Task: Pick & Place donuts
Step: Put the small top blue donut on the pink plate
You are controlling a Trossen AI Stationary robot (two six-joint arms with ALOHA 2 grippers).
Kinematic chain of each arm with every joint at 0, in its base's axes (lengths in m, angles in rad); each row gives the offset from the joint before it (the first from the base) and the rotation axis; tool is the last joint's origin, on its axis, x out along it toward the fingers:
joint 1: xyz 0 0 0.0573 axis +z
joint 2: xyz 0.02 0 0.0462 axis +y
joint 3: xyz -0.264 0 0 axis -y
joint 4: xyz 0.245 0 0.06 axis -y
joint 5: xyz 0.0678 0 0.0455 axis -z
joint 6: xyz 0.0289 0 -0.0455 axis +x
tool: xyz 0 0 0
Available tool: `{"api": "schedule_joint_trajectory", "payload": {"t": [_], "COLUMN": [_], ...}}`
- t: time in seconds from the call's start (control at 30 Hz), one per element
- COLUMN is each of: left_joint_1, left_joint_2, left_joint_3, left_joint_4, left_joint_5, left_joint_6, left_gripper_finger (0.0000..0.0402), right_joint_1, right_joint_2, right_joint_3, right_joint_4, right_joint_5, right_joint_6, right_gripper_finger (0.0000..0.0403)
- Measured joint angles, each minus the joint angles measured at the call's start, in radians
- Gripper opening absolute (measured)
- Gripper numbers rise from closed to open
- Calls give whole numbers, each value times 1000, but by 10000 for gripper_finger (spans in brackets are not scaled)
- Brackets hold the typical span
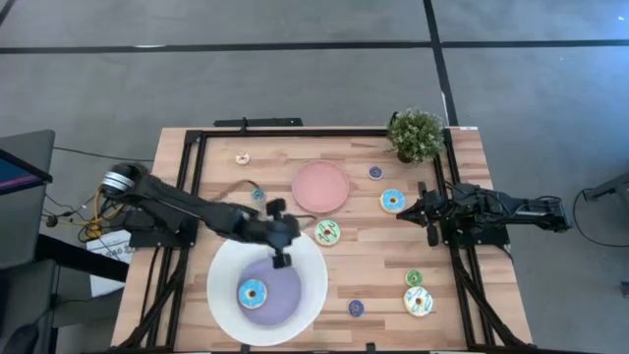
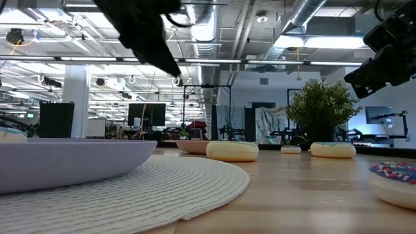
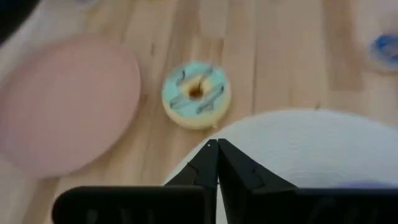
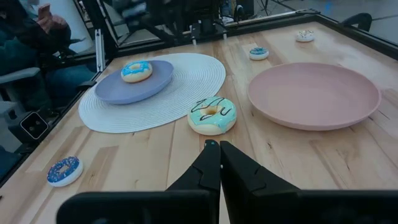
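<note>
Blue donut (image 1: 252,292) lies flat, hole up, on the lavender plate on the big white placemat (image 1: 305,295); it's round, so no long axis. Left gripper (image 1: 280,258) hangs over the placemat's edge on the pink plate (image 1: 320,187) side, fingers pinched together w/ nothing between. Green donut (image 1: 327,232) sits flat just off that edge, near the pink plate. Right gripper (image 1: 402,213), shut & empty, waits beyond the pink plate, by another blue donut (image 1: 392,201).

Pale wood counter (image 1: 364,246), black-framed. Resting on it: big white placemat with a lavender plate on it at the near edge, pink plate (image 1: 320,187) mid-counter, green donut (image 1: 327,232) between them, blue donut (image 1: 392,201) beside the pink plate, sprinkled donut (image 1: 418,301) near right, potted plant (image 1: 415,135) in the far right corner.
</note>
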Motion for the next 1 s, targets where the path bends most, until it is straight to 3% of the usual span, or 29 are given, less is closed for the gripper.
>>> {"api": "schedule_joint_trajectory", "payload": {"t": [0.2, 0.43, 0.8, 0.93, 1.0], "left_joint_1": [46, 62, 61, 78, 88], "left_joint_2": [-319, -598, -674, -674, -674], "left_joint_3": [-280, -460, -537, -537, -537], "left_joint_4": [209, 236, 252, 255, 267], "left_joint_5": [27, 32, 32, 42, 64], "left_joint_6": [187, 200, 208, 274, 307], "left_gripper_finger": [0, 0, 0, 0, 0], "right_joint_1": [0, -1, -2, -4, -10], "right_joint_2": [0, -1, 0, 0, 1], "right_joint_3": [0, -4, -6, -49, -79], "right_joint_4": [2, 50, 68, 242, 346], "right_joint_5": [2, 89, 132, 145, 162], "right_joint_6": [-2, -120, -87, 127, 160], "right_gripper_finger": [0, 0, 0, 0, 0]}}
